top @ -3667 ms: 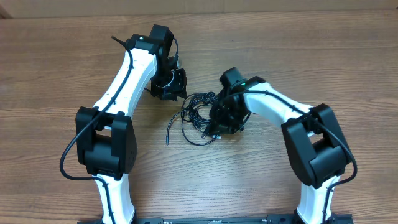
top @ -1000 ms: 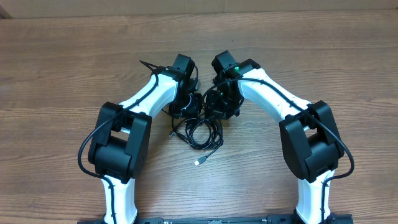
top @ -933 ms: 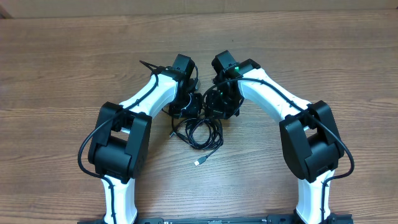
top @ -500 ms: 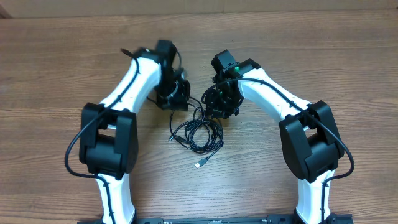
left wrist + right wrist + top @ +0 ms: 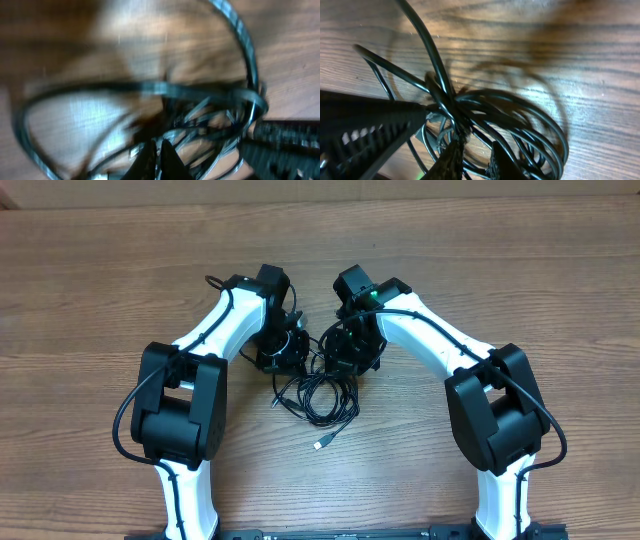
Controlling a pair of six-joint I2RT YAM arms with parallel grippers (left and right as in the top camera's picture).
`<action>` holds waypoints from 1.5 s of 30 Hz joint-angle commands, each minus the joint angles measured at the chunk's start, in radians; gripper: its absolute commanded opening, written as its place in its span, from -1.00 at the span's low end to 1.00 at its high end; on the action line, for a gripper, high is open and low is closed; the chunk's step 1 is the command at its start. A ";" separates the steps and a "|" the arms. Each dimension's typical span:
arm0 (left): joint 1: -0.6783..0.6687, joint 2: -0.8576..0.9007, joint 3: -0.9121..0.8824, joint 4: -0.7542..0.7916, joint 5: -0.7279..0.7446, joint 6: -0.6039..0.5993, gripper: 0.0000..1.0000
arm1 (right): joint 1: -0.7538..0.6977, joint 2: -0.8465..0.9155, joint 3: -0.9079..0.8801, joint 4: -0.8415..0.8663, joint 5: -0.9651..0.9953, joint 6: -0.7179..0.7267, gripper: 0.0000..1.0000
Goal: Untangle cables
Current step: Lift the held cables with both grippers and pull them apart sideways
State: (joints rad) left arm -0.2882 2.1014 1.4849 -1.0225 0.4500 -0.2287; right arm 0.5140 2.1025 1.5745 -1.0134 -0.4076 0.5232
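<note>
The right end effector (image 5: 474, 162) holds its tips part open at a knot of the cables (image 5: 520, 115). Their loops lie just beyond it on the bench (image 5: 590, 55). The left end effector (image 5: 159, 161) is clenched just beside strands of the same bundle; whether it pinches one, I cannot tell. One plug (image 5: 320, 444) lies farther off, apart from both.

Bright, even light falls on the table (image 5: 520, 270) in the overhead view, which is sharp with only faint soft shadows. The left wrist view is smeared — cables (image 5: 150, 90) streak and the wood glares pale. The right wrist view is crisper, and the cable shadows there lie soft.
</note>
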 commanded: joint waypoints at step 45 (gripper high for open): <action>-0.005 -0.023 -0.018 0.120 0.022 0.131 -0.92 | 0.052 -0.054 0.043 0.024 0.022 -0.413 -0.92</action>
State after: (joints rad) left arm -0.2882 2.1010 1.4040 -0.8841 0.4820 -0.1894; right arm 0.5945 2.0991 1.5841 -0.9882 -0.2943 0.3145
